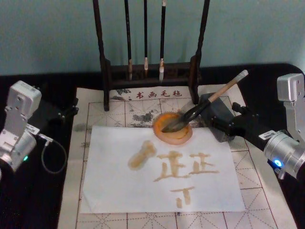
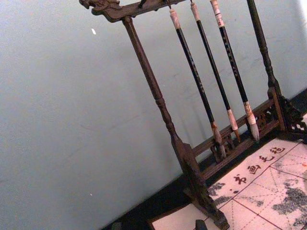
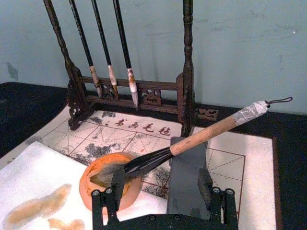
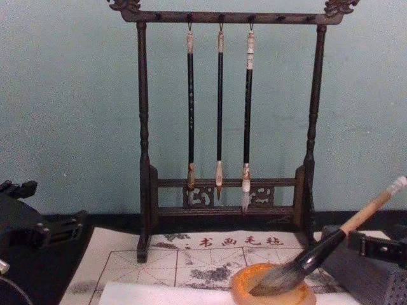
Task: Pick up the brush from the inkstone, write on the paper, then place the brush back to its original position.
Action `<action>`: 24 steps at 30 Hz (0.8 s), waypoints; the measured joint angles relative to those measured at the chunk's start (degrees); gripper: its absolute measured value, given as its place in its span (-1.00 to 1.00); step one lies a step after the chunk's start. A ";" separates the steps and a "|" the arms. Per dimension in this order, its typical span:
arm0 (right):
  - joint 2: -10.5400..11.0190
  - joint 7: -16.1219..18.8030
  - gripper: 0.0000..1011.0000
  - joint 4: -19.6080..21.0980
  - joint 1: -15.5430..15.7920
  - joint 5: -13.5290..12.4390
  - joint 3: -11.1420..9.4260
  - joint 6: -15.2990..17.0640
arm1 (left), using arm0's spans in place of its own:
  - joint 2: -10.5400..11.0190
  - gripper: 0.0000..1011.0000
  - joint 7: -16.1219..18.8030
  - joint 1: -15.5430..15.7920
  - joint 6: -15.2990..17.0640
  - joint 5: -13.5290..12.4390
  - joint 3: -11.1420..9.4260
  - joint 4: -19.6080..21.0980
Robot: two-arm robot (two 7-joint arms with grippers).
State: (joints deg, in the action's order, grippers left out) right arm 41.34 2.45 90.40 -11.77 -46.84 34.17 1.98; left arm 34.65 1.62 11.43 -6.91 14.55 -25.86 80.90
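Head view: brush (image 1: 205, 106) is seen resting with bristles in the inkstone (image 1: 172, 128) and handle leaned back over the grey block (image 1: 215, 116); no finger is on it; same lie is confirmed in the right wrist view (image 3: 192, 141) and chest view (image 4: 331, 244); inkstone sits at the far edge of the paper (image 1: 119, 191), which is laid on the gridded felt mat (image 1: 257, 191); tan characters and a smear are already marked on the sheet; writing is judged done and the brush judged returned, so little or nothing is left beyond arm retreat; right gripper (image 1: 240, 114) is held just beside the block, fingers spread, nothing pinched; spread pads (image 3: 105, 199) are seen short of the inkstone; left gripper (image 1: 64, 112) is parked at the mat's left edge, fingers spread; brush rack (image 1: 150, 71) with three thin brushes stands behind.
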 joint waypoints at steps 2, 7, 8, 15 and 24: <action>0.00 0.00 0.98 0.00 0.00 -0.04 -0.01 0.00 | 0.00 0.98 0.00 0.00 0.00 0.00 0.00 0.00; 0.00 0.00 0.98 0.00 0.00 -0.11 -0.04 0.00 | 0.00 0.98 0.00 0.00 0.00 0.00 0.00 0.00; 0.00 0.00 0.98 0.00 0.00 -0.13 -0.04 0.00 | 0.00 0.98 0.00 0.00 0.00 0.00 0.00 0.00; 0.00 0.00 0.98 0.00 0.00 -0.18 -0.08 0.00 | 0.00 0.98 0.00 0.00 0.00 0.00 0.00 0.00; 0.00 0.00 0.98 0.00 0.00 -0.22 -0.08 -0.01 | 0.00 0.98 0.00 0.00 0.00 0.00 0.00 0.00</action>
State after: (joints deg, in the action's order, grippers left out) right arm 41.34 2.46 90.40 -11.77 -47.06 34.10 1.97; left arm 34.64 1.62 11.43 -6.91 14.55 -25.86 80.90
